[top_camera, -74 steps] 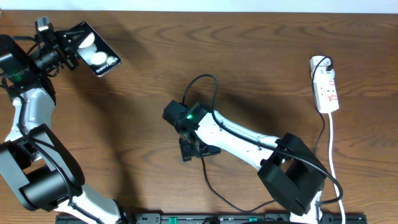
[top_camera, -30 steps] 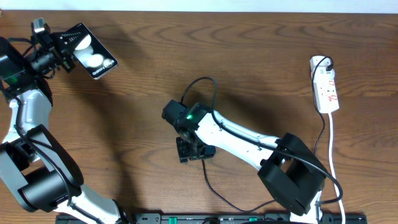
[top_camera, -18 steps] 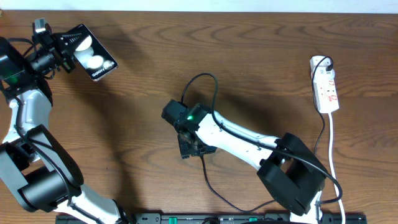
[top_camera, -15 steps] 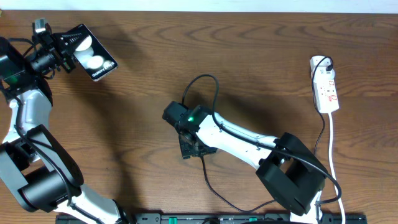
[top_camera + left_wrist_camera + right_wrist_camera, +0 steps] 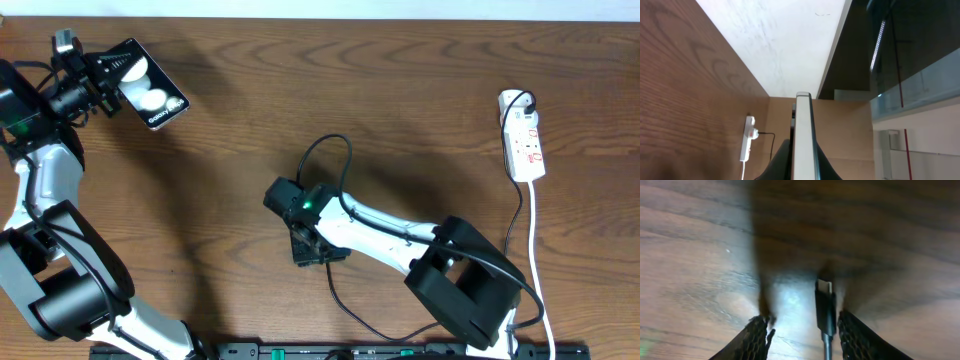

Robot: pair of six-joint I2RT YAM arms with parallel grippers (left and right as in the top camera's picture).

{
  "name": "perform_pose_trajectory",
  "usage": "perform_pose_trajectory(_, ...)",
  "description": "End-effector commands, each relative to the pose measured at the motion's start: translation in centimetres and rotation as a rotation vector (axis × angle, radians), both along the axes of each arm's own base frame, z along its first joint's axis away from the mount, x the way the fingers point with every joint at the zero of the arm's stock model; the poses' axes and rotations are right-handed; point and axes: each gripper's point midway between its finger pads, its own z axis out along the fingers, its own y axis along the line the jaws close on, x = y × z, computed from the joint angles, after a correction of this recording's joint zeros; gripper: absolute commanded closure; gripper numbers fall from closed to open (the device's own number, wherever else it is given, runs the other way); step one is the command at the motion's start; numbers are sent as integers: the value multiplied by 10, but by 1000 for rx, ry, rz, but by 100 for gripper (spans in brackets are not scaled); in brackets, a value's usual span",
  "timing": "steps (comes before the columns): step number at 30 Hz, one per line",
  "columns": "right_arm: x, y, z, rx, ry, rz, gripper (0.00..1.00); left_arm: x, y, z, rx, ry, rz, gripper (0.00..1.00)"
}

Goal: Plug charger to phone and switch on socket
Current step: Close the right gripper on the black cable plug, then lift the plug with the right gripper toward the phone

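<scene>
At table centre, the right gripper (image 5: 316,247) stands over the charger (image 5: 825,309) with its fingers partly open and closing.
The plug tip lies on the wood between the two fingers (image 5: 757,339), nearer the 3 o'clock one, and is not gripped. Toward 10 o'clock, the left gripper (image 5: 108,82) is clamped on the phone (image 5: 152,84), which appears edge-on in its wrist view. The socket (image 5: 524,135) lies at 2 o'clock.
</scene>
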Motion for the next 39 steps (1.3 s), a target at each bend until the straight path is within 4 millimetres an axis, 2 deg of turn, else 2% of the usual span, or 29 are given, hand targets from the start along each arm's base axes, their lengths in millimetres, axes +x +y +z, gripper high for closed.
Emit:
perform_pose_trajectory(1,-9,-6,-10,-3,49,-28,58,-4,-1,17,38,-59,-7,93)
perform_pose_trajectory(10,-5,-12,-14,5,70,-64,71,-4,-1,17,38,-59,-6,93)
perform_pose_trajectory(11,-5,-12,-14,5,70,-64,78,-4,-1,17,38,-59,-6,93)
perform_pose_trajectory(12,-5,-12,-14,5,70,-64,80,-4,-1,17,38,-59,-6,93)
perform_pose_trajectory(15,-6,-12,-14,3,72,-64,98,-4,-1,17,38,-59,-6,93)
perform_pose_trajectory(29,-3,-11,-12,22,79,-56,99,-4,-1,17,38,-59,-6,92)
perform_pose_trajectory(31,0,1,-7,113,108,15,99,-4,-1,17,38,-59,-6,92)
perform_pose_trajectory(33,0,26,5,297,145,152,99,-4,-1,17,38,-59,-6,92)
perform_pose_trajectory(36,-4,67,43,691,197,380,99,-4,-1,17,38,-58,-6,93)
perform_pose_trajectory(39,7,81,75,946,174,482,99,-4,-1,17,38,-58,-6,92)
